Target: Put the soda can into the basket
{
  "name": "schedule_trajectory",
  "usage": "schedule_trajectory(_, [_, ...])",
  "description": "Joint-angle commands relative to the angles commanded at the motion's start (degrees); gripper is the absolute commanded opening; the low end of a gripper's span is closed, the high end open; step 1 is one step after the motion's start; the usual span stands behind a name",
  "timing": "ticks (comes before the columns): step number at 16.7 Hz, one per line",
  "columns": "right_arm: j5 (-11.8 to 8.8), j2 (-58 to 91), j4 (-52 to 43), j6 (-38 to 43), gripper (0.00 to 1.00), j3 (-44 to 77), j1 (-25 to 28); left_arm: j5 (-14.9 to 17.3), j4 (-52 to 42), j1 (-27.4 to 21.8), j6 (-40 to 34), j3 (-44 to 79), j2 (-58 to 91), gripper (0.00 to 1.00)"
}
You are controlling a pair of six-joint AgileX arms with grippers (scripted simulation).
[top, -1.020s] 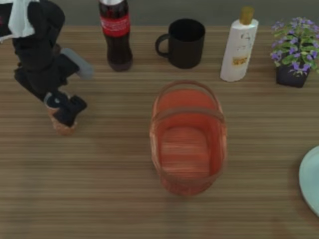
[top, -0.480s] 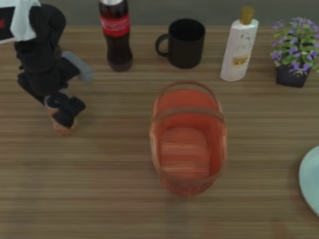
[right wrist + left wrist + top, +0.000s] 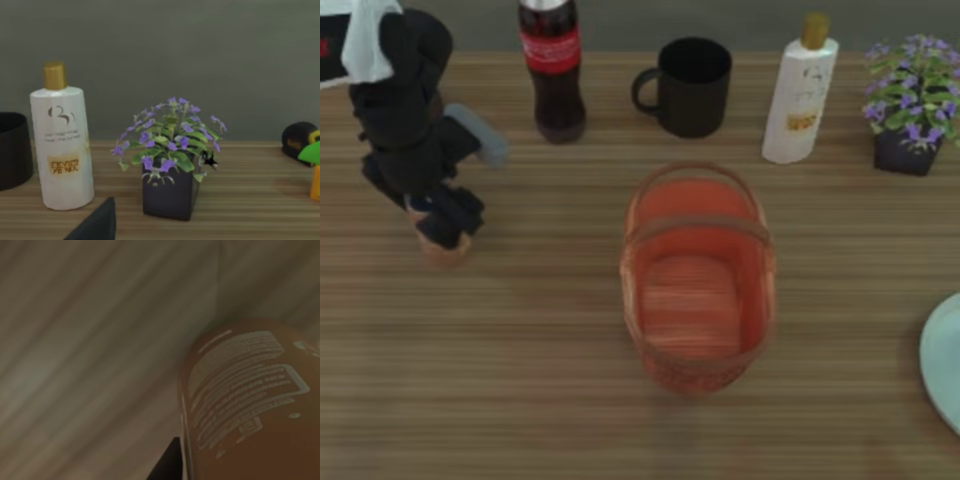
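L gripper [image 3: 442, 226] sits at mid-left of the top view, down over the soda can [image 3: 441, 248]; only the can's orange lower edge shows beneath it. L wrist view is filled w/ the can's side [image 3: 250, 405] close up, so the fingers look pinched on it, prob. for a lift. Basket [image 3: 697, 275] stands at frame centre, well apart from the can, open side up, empty, handle crossing its upper half. R arm isn't in the top view; can't tell its fingers' state.

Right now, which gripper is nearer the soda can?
Left. The left gripper is right over the soda can at the table's left side. The right gripper is outside the top view, so it is farther away.
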Motion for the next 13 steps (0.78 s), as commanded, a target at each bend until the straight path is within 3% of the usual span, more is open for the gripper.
schedule_trajectory(2, [0.0, 0.0, 0.0, 0.0, 1.0, 0.0, 0.0, 0.0, 0.0, 0.0, 0.0, 0.0, 0.0, 0.0])
schedule_trajectory(11, [0.0, 0.0, 0.0, 0.0, 1.0, 0.0, 0.0, 0.0, 0.0, 0.1, 0.1, 0.0, -0.1, 0.0])
schedule_trajectory(13, [0.0, 0.0, 0.0, 0.0, 1.0, 0.0, 0.0, 1.5, 1.8, -0.3, -0.4, -0.5, -0.3, 0.0])
